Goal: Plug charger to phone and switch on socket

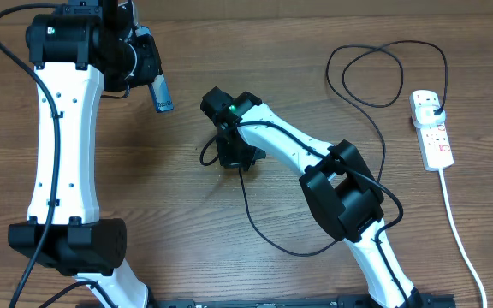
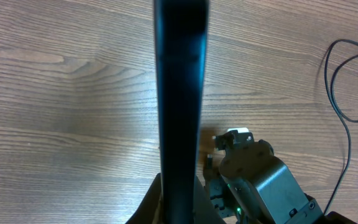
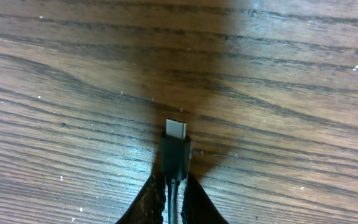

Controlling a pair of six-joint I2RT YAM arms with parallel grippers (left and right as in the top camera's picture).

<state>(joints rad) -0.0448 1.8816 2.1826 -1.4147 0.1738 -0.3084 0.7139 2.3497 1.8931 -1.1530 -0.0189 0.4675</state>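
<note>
The left gripper (image 2: 178,186) was clamped shut on the phone (image 2: 180,81), toward 10 o'clock on the table. The right gripper (image 3: 174,182) pinched the charger (image 3: 176,152) just behind its connector. The socket (image 1: 432,128) lay at 3 o'clock.

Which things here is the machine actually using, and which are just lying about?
In use: slim dark-framed phone, light-blue screen, in left gripper; thin black charger cable, tip in right gripper; long white power strip, red switches.
Just there: brown wooden table; arms' own black cables.
</note>
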